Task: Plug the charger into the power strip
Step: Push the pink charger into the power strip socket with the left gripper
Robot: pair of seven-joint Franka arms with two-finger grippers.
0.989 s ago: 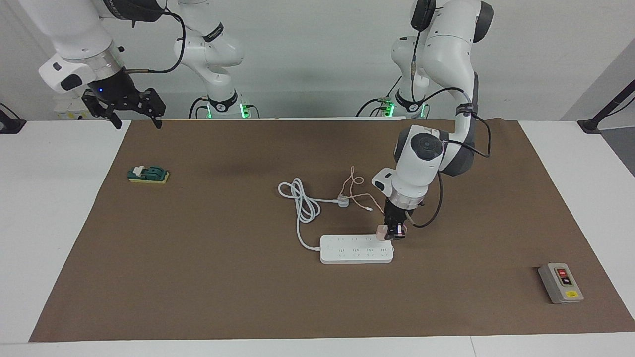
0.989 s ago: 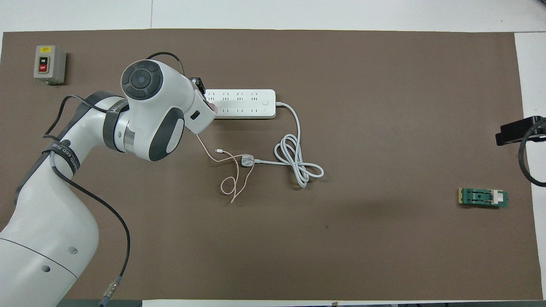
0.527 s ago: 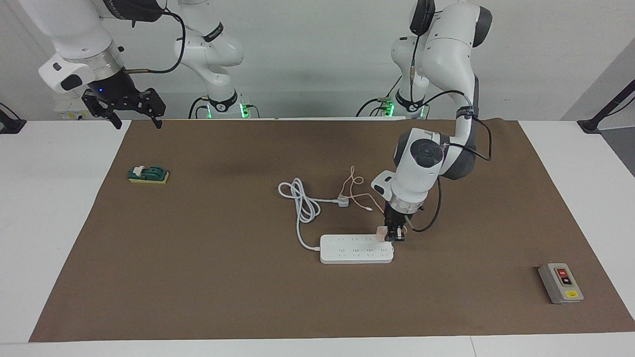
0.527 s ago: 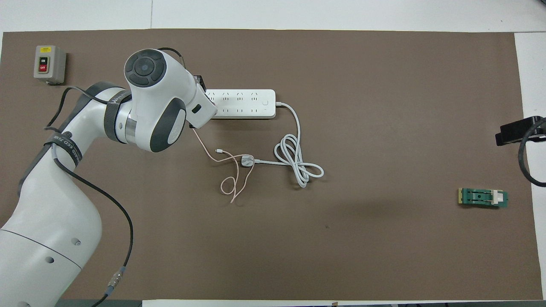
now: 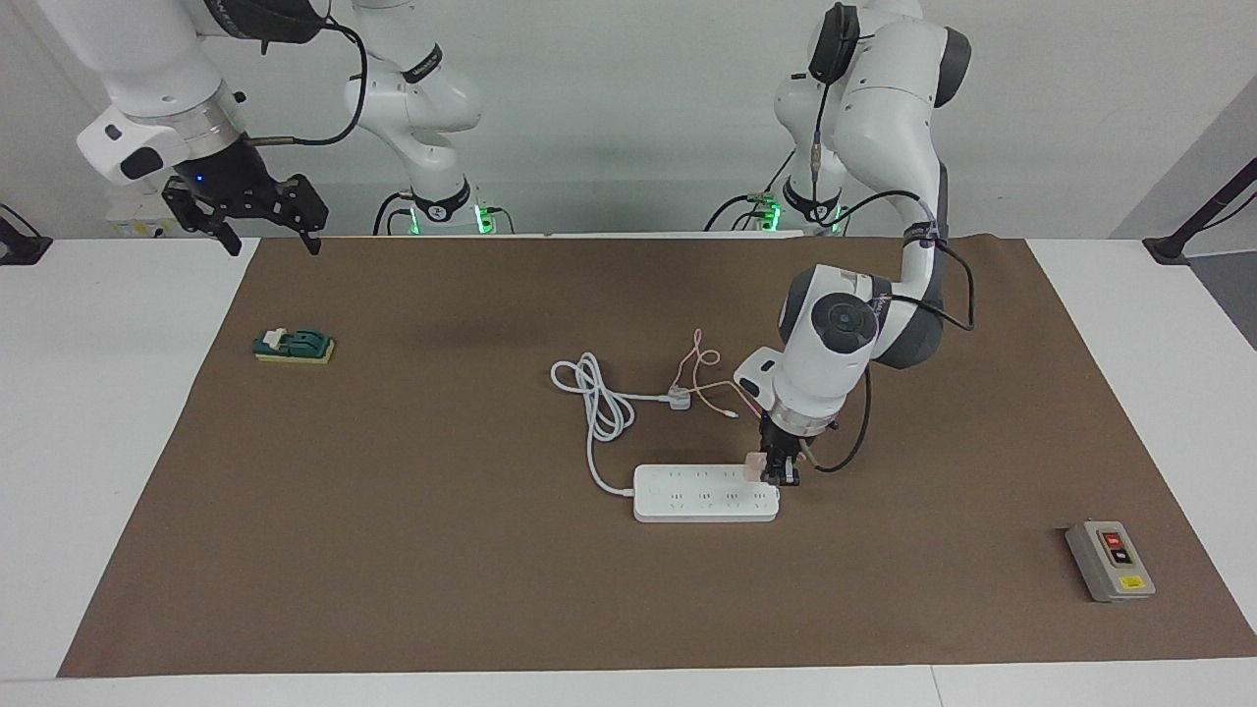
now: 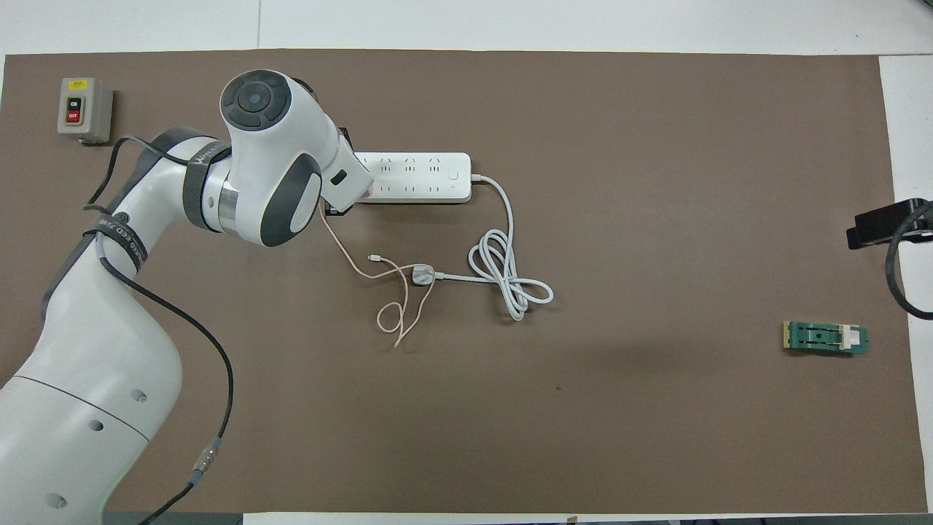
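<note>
The left gripper (image 5: 783, 473) is clamped on the charger (image 5: 754, 462) and holds it directly on top of the power strip (image 5: 705, 493), at the strip's end toward the left arm's end of the desk. The strip's long axis runs along the desk's long edges, near the middle of the brown mat (image 5: 471, 550). Judging from this, only a straight push down remains. The right gripper (image 5: 263, 228) waits with fingers apart over the middle of the mat's short edge on its side.

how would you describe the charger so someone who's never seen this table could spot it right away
Start at the long white power strip in the middle of the brown mat. At its end toward the left arm's end of the table, the left gripper is shut on the charger, a small pale pink cube. Its thin pink cable sets it apart from the white plug on a thick white cord.
</note>
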